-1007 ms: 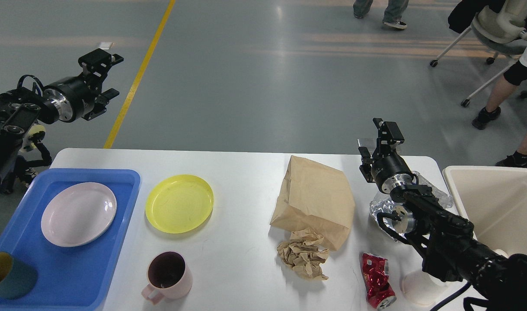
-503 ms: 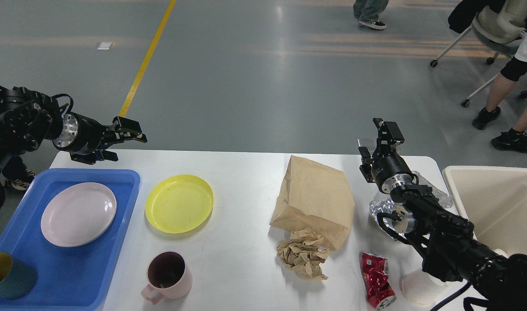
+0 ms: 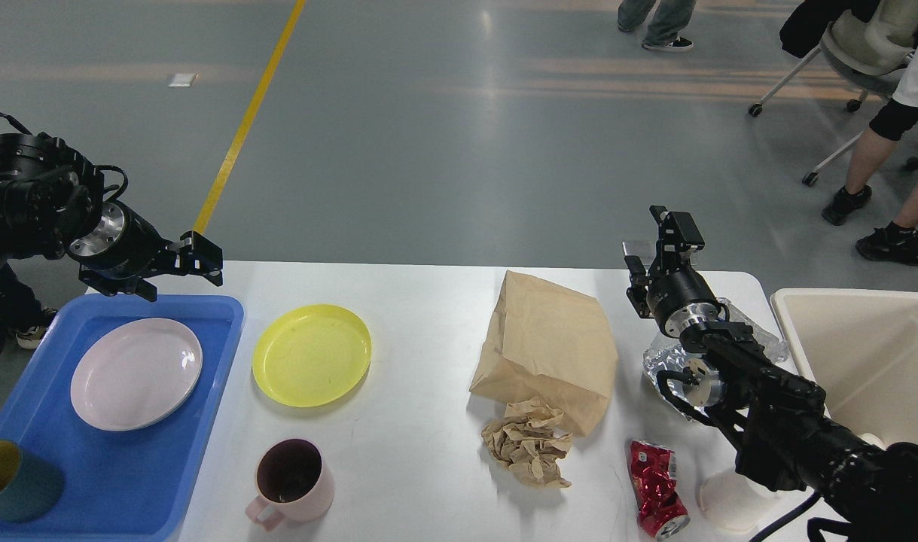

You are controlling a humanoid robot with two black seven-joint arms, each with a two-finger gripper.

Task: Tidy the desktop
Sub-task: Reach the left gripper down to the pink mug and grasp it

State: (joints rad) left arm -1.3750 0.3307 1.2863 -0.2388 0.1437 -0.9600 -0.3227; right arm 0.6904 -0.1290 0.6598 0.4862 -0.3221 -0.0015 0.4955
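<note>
One wide white desktop [image 3: 428, 354] (rounded corners), smooth, cluttered.

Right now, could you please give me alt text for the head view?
A white desktop holds a yellow plate, pink mug, paper bag and crushed red can. The left gripper hovers near a blue tray.

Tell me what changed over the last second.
The left gripper swung down from high over the floor to the desktop's far left edge, just beyond the blue tray, holding nothing. The right gripper, yellow plate, paper bag, mug and crushed can stayed put.
</note>
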